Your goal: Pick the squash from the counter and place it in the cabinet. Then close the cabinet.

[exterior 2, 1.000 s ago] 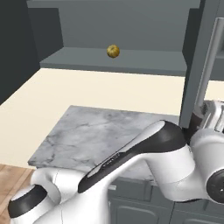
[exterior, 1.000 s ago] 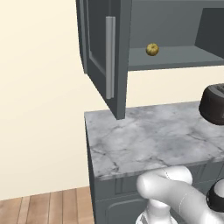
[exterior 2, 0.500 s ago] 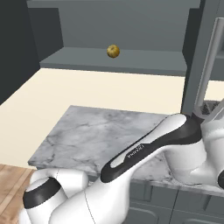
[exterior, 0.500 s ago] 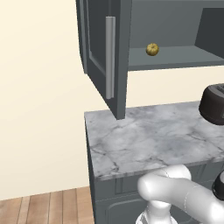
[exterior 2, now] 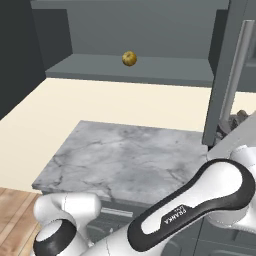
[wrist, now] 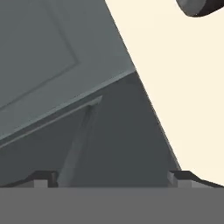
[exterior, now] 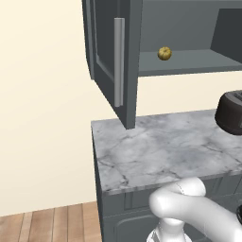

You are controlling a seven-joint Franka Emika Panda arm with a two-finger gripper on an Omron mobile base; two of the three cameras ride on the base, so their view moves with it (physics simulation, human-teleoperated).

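Observation:
The squash [exterior: 164,53], a small yellow-brown ribbed ball, rests on the shelf inside the open cabinet [exterior: 189,28]; from the other side the squash [exterior 2: 129,58] sits mid-shelf. The left door [exterior: 106,56] hangs open with its silver handle [exterior: 119,61]. The right door [exterior 2: 227,75] also stands open. In the hand view my gripper [wrist: 111,179] is open, its fingertips [wrist: 41,177] wide apart, close to a dark grey panelled door face [wrist: 52,57] with the moulded edge of its panel between them. The marble counter [exterior: 160,151] below is bare except at its right end.
A dark rounded appliance [exterior: 231,113] stands at the counter's right end, and its edge shows in the hand view [wrist: 199,6]. A cream wall runs behind the counter. Wooden floor [exterior: 47,222] lies to the left of the base units.
My arm has swung further to the right, toward the right cabinet door. The squash and the left door have not moved, but the right door has swung slightly toward closed.

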